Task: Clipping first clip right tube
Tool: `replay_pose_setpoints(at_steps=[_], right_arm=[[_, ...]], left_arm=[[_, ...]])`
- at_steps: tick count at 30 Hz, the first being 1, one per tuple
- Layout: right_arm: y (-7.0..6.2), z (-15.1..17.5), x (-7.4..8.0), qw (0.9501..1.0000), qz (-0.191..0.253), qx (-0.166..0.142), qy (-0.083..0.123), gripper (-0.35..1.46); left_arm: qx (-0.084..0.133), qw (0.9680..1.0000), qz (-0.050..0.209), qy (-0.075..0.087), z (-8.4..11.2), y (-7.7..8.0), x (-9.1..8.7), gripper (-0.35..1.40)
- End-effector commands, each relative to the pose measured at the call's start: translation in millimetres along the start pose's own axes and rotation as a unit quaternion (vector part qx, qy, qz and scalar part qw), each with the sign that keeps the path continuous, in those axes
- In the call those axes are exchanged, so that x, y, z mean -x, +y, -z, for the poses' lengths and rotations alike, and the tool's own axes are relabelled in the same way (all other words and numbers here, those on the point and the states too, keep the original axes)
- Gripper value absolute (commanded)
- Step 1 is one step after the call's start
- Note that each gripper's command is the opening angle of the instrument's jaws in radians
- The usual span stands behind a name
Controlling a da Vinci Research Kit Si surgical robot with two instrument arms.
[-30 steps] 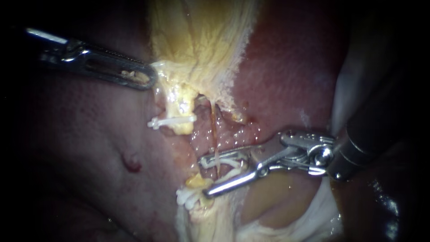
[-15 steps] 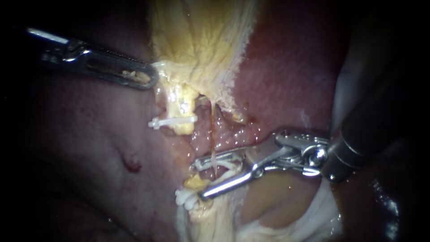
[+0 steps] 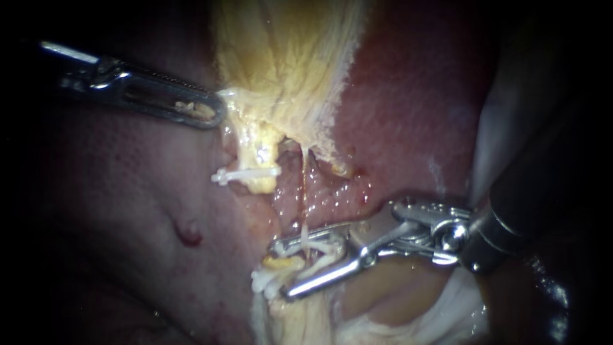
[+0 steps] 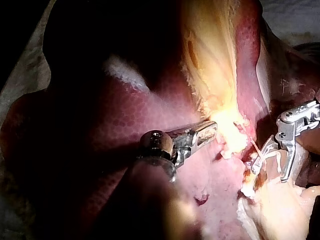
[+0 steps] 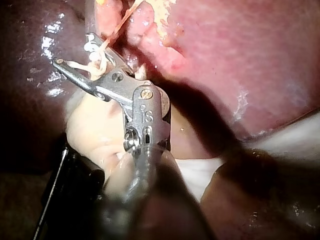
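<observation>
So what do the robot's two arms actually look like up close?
Both are slim and metallic. The left instrument has a silvery end effector, long, slotted, with fine teeth. The right instrument has a dark round shaft, a shiny hinged wrist with small pins, and an end effector of two slim jaws.

1. At the edge of my left wrist view a pale, mottled underlay shows beyond the liver. I cannot tell whether it is cloth or a pad.
2. The liver, dark red and wet, lies directly on that underlay and covers most of it.
3. In my right wrist view a white strip runs just past the liver's rim, touching it. I cannot tell what it is made of.
</observation>
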Motion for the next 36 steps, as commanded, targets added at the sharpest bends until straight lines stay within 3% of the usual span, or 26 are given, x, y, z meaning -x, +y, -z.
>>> replay_pose_setpoints(at_steps=[1, 15, 22, 31, 36], right_arm=[[-0.2, 0.0, -0.2, 1.0, 0.0, 0.0, 0.003, 0.49], [-2.1, 0.2, -1.9, 0.9999, -0.005, -0.01, 0.011, 0.48], [-1.8, 0.1, -1.6, 0.9999, -0.003, -0.01, 0.011, 0.48], [-0.7, -0.4, 0.4, 0.9999, -0.004, -0.009, 0.007, 0.46], [-0.7, -0.3, 0.1, 0.9999, -0.005, -0.01, 0.007, 0.43]], left_arm=[[0.0, 1.0, 0.0, 0.0, 0.0, 0.0, 0.0, -0.35], [0.0, 1.0, 0.0, 0.0, 0.0, 0.0, 0.0, -0.35], [0.0, 1.0, 0.0, 0.0, 0.0, 0.0, 0.0, -0.35], [0.0, 1.0, 0.0, 0.0, 0.0, 0.0, 0.0, -0.35], [0.0, 1.0, 0.0, 0.0, 0.0, 0.0, 0.0, -0.35]])
